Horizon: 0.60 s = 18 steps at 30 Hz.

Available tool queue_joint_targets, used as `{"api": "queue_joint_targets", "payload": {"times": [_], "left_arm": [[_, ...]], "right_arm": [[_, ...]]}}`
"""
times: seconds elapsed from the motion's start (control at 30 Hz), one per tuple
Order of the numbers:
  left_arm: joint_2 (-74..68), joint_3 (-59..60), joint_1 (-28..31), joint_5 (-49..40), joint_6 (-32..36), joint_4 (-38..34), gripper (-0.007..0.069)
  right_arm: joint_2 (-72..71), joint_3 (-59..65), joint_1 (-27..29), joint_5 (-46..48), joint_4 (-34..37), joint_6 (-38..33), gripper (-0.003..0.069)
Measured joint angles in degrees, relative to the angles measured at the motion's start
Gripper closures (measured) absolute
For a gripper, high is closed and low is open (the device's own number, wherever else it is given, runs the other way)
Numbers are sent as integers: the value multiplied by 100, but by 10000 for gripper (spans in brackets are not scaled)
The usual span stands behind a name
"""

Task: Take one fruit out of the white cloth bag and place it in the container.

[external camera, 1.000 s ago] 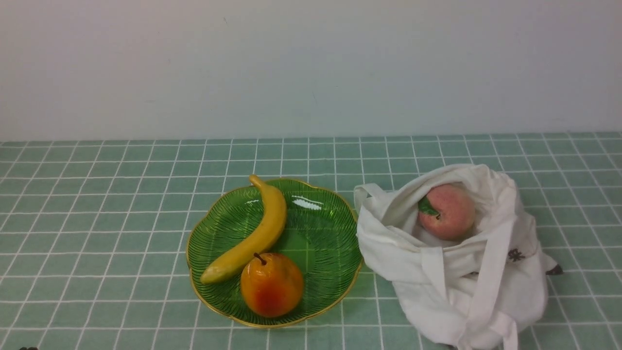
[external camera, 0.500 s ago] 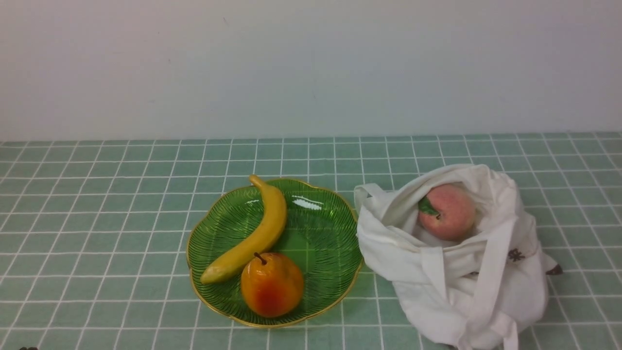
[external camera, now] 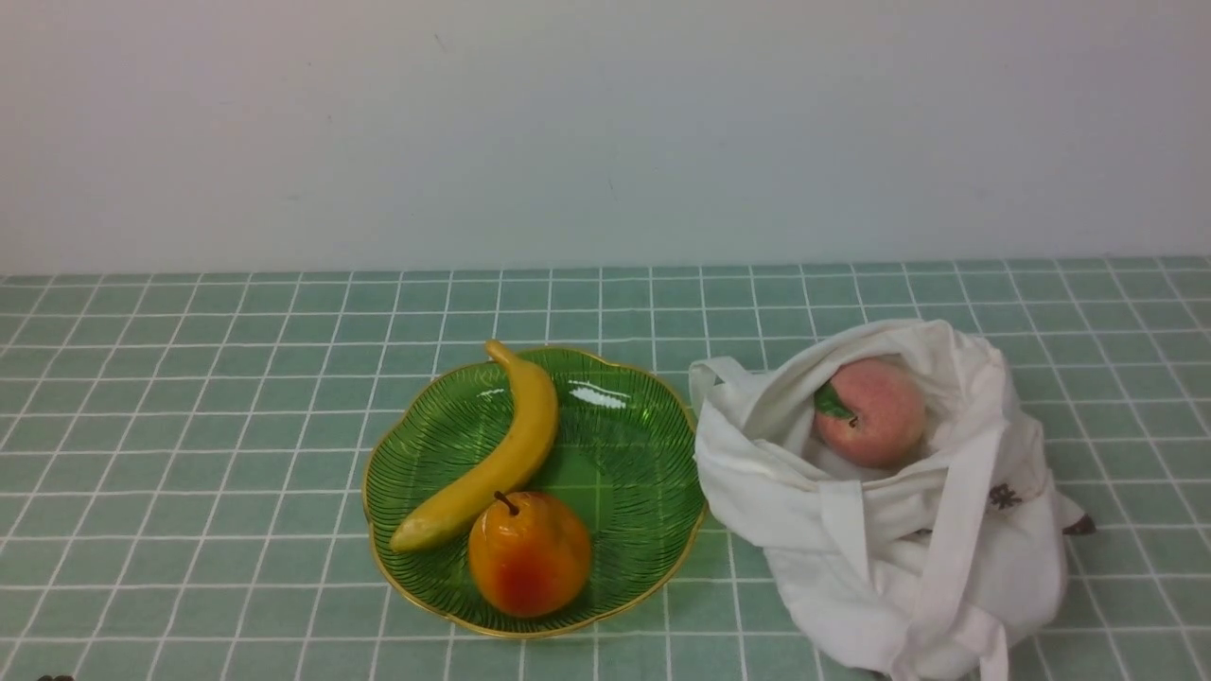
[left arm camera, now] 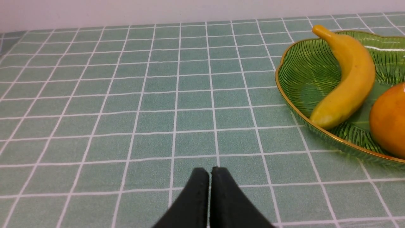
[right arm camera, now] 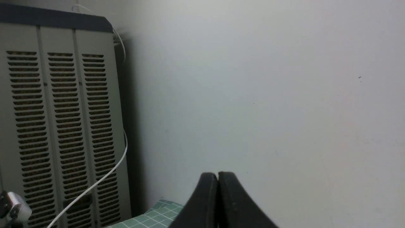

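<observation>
Both my grippers clenched and empty, left gripper (left arm camera: 209, 172) low over table (external camera: 189, 454), right gripper (right arm camera: 217, 177) facing wall, pear (external camera: 529, 554) on green plate (external camera: 634, 454) beside banana (external camera: 492, 454), white bag (external camera: 946, 567) right, holding peach (external camera: 875, 411)

The left arm's black two-fingered gripper (left arm camera: 210, 172) has its fingertips pressed together over the green cloth with a white grid (left arm camera: 126, 104). Well apart from it sits the translucent green ribbed glass plate with a gold rim (left arm camera: 295, 76). On that plate a long yellow banana (left arm camera: 348, 79) lies beside a glossy orange-yellow pear (left arm camera: 390, 120), only partly in view.
</observation>
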<state>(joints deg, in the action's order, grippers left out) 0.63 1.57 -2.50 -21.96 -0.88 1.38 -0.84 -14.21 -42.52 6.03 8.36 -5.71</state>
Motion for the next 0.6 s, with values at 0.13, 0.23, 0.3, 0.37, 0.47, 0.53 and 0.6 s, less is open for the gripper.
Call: {"api": "queue_joint_targets", "payload": {"times": [0.13, 0.23, 0.3, 0.37, 0.47, 0.53, 0.6], "left_arm": [[0, 0, 0, 0, 0, 0, 632], [0, 0, 0, 0, 0, 0, 632], [0, 0, 0, 0, 0, 0, 632], [0, 0, 0, 0, 0, 0, 632], [0, 0, 0, 0, 0, 0, 632], [0, 0, 0, 0, 0, 0, 632], [0, 0, 0, 0, 0, 0, 632]], "right_arm": [[0, 58, 89, 74, 251, -593, 673], [0, 211, 516, 175, 264, -687, 673], [0, 506, 1271, 366, 264, -707, 673], [0, 818, 1907, 506, 264, -712, 673], [0, 1376, 2799, 691, 264, -712, 673], [0, 1548, 3318, 1040, 256, -712, 673], [0, 1571, 3746, 1478, 199, -712, 673]]}}
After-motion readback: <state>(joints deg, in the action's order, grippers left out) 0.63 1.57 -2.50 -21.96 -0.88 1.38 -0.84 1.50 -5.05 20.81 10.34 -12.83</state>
